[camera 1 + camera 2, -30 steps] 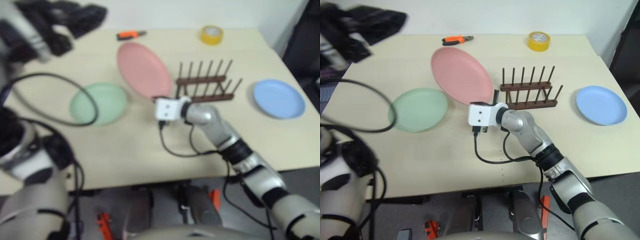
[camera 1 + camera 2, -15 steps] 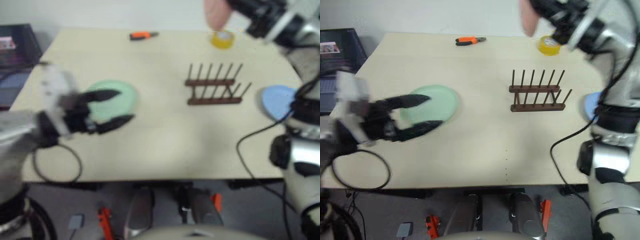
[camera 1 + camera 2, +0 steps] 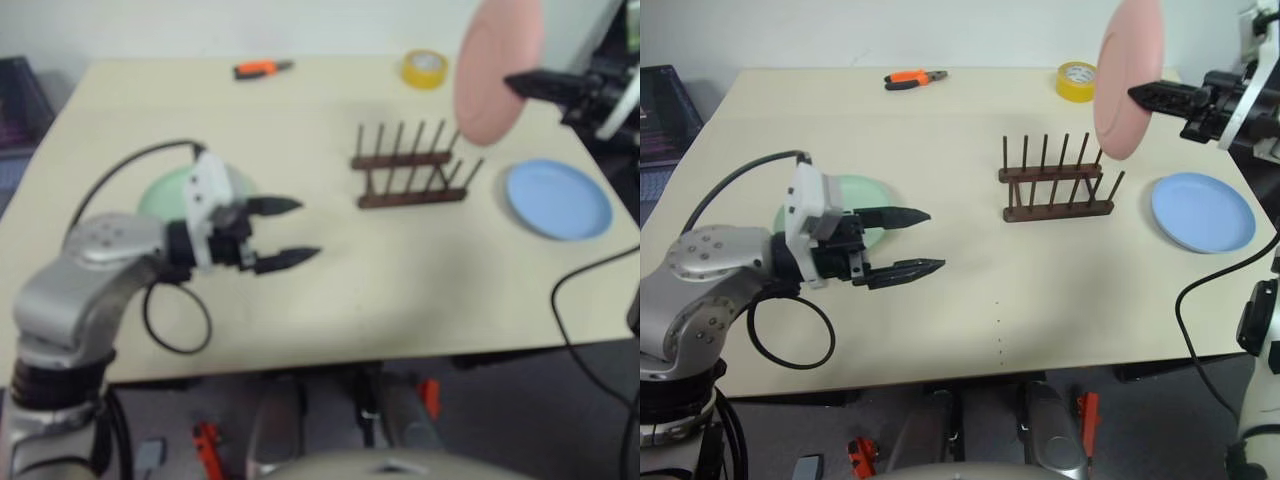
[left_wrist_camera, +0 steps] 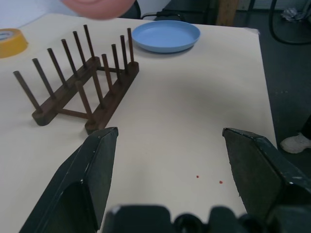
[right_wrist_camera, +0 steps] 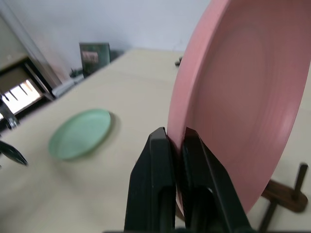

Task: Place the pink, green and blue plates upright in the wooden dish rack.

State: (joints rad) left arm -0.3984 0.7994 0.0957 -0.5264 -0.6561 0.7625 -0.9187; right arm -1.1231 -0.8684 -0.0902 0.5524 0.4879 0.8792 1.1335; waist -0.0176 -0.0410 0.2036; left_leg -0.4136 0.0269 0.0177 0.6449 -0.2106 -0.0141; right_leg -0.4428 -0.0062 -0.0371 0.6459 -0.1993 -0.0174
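- My left gripper (image 3: 910, 241) hangs over the table (image 3: 970, 290) with its fingers spread wide, nothing in them, just beside the green plate (image 3: 840, 195), which lies flat.
- I see the rack (image 3: 1055, 185) mid-table, with no plates in it.
- My right gripper (image 3: 1137, 92) pinches the pink plate (image 3: 1127, 75) by its rim, on edge in the air above the rack's right end.
- The blue plate (image 3: 1203, 211) lies flat right of the rack.

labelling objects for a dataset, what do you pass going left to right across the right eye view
green plate → left claw → wooden dish rack → pink plate, held upright in the right claw → blue plate
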